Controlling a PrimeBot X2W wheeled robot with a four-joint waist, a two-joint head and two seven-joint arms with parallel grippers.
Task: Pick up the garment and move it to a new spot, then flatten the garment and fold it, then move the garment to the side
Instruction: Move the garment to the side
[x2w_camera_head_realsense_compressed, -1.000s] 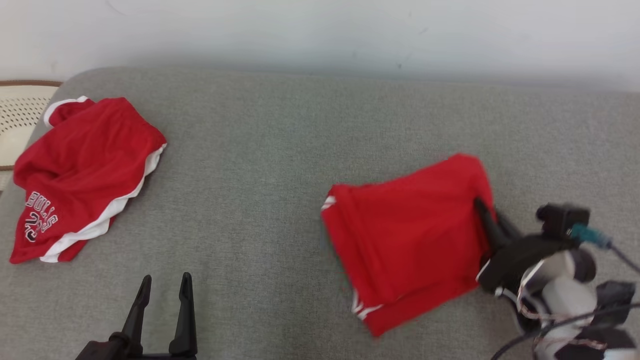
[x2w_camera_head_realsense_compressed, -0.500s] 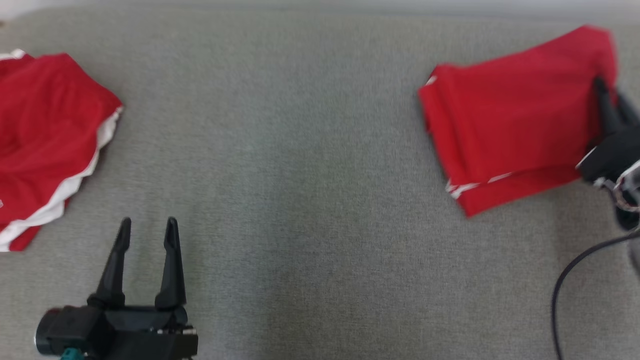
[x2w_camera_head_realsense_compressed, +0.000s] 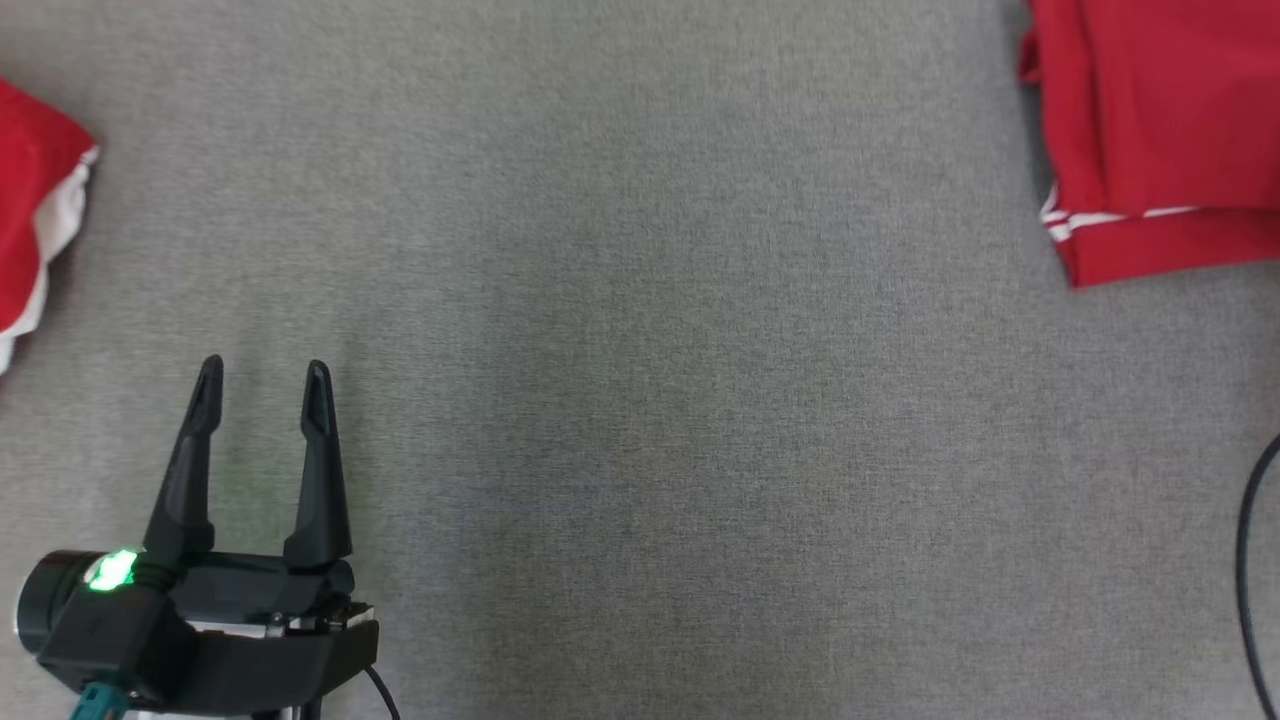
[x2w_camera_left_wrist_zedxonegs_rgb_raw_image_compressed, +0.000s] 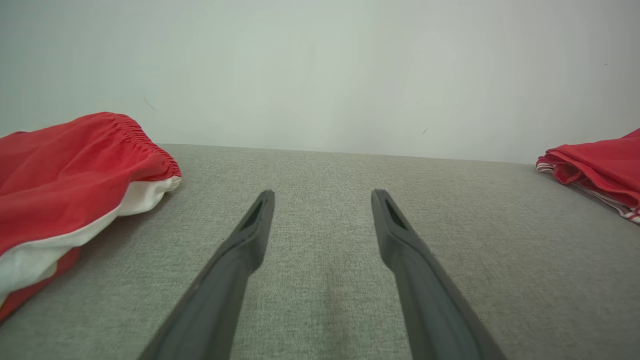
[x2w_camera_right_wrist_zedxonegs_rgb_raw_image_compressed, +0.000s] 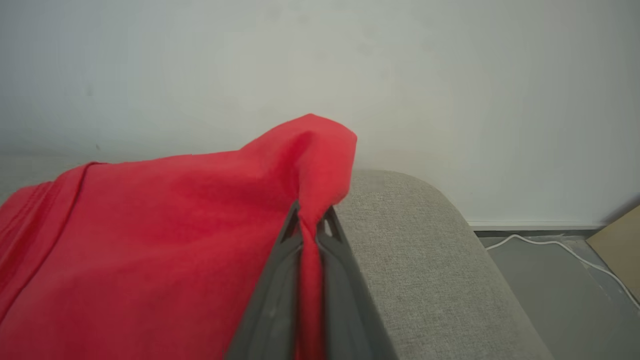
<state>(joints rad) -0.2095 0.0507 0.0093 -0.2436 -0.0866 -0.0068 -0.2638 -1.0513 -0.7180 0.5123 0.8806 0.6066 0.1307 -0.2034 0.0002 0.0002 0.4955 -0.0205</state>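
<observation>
Since a second ago the head camera has tipped downward, so the whole head view has slid. The folded red garment (x2w_camera_head_realsense_compressed: 1150, 130) now sits cut off in its top right corner, and the crumpled red-and-white garment (x2w_camera_head_realsense_compressed: 30, 200) is cut off at its left edge. The wall at the back has dropped out of that view.

Both garments lie well apart on the grey upholstered surface (x2w_camera_head_realsense_compressed: 660, 380), with a broad bare stretch between them. The left claw (x2w_camera_head_realsense_compressed: 264, 368) is at the lower left of the head view, its fingers spread wide and holding nothing, with a green light (x2w_camera_head_realsense_compressed: 112, 570) glowing on its wrist. Its own camera looks low across the surface, with the crumpled garment (x2w_camera_left_wrist_zedxonegs_rgb_raw_image_compressed: 65, 175) to the left and the folded one (x2w_camera_left_wrist_zedxonegs_rgb_raw_image_compressed: 600, 165) at the far right.

The right claw (x2w_camera_right_wrist_zedxonegs_rgb_raw_image_compressed: 311, 212) is pinched narrow on an edge of the folded garment (x2w_camera_right_wrist_zedxonegs_rgb_raw_image_compressed: 150, 240), and red cloth rises in a small peak above the fingertips. This grip is near the rounded end of the surface. A white cable (x2w_camera_right_wrist_zedxonegs_rgb_raw_image_compressed: 550, 245) lies on the floor beyond. A black cable (x2w_camera_head_realsense_compressed: 1245, 560) curves along the right edge of the head view.
</observation>
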